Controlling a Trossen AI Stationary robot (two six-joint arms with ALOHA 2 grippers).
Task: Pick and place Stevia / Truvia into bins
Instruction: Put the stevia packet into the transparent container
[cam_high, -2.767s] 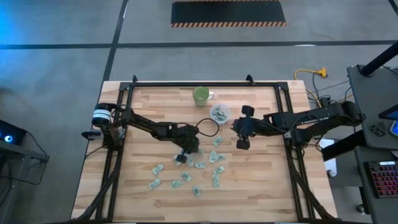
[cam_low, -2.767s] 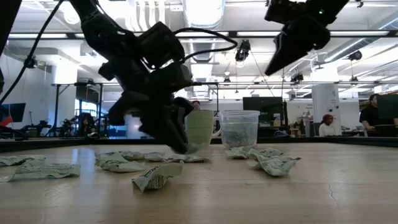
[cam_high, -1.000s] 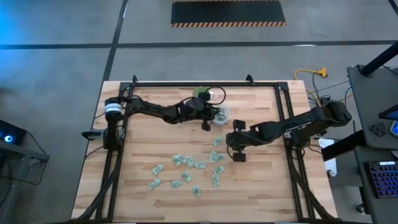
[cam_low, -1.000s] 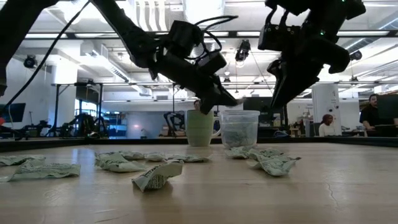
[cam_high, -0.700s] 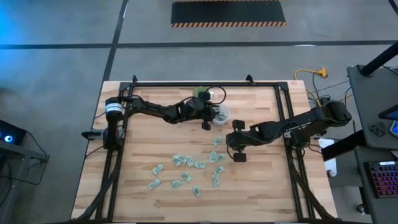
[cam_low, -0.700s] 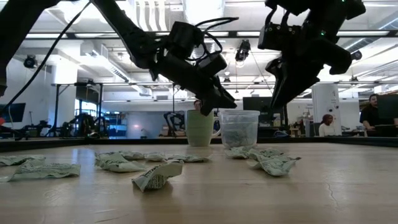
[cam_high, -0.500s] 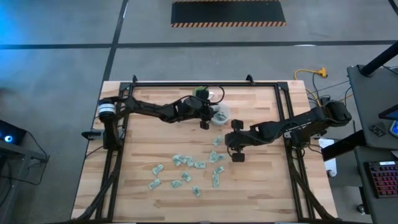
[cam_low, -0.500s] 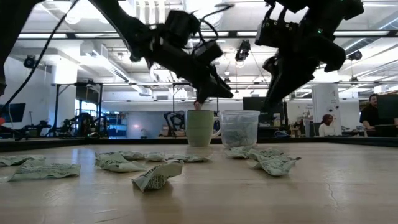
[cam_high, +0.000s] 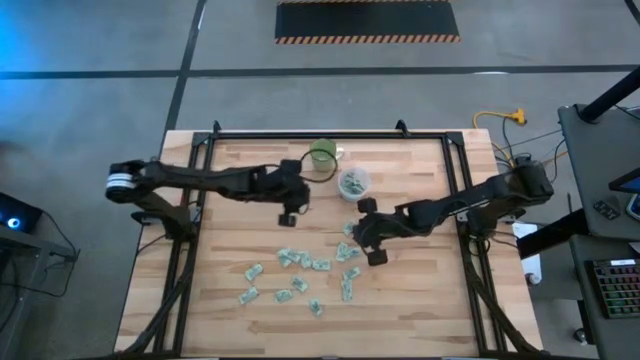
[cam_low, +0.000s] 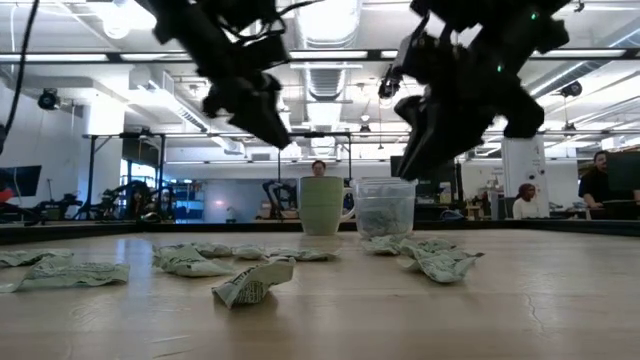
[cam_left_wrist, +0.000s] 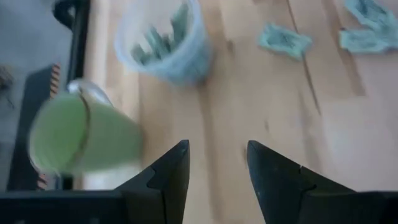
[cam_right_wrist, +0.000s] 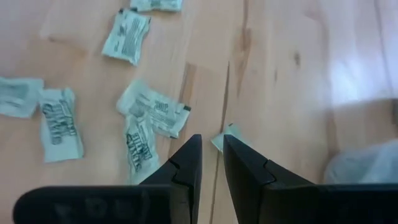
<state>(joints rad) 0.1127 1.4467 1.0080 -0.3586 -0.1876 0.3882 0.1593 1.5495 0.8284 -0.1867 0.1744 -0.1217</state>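
Observation:
Pale green and white Stevia / Truvia sachets (cam_high: 300, 263) lie flat and scattered over the middle and near part of the wooden table, and show again in the low view (cam_low: 250, 283) and the right wrist view (cam_right_wrist: 152, 115). The clear plastic cup (cam_high: 353, 182) stands upright at the far middle with several sachets inside (cam_left_wrist: 165, 43). My left gripper (cam_high: 291, 212) hangs open and empty above bare wood, left of the cup (cam_left_wrist: 217, 168). My right gripper (cam_high: 365, 235) hovers over the right end of the sachet patch, its fingers (cam_right_wrist: 211, 155) a narrow gap apart with nothing between them.
A green mug (cam_high: 322, 153) stands upright just left of and behind the cup, close to the table's far edge (cam_left_wrist: 74, 134). A black metal frame (cam_high: 300, 134) runs along the table's edges. Bare wood lies at the table's left and near right.
My left gripper has drawn back from over the cup toward the table's left and near side and has risen. My right gripper has shifted a little toward the table's left and down, over the sachets. The sachets on the table lie as before.

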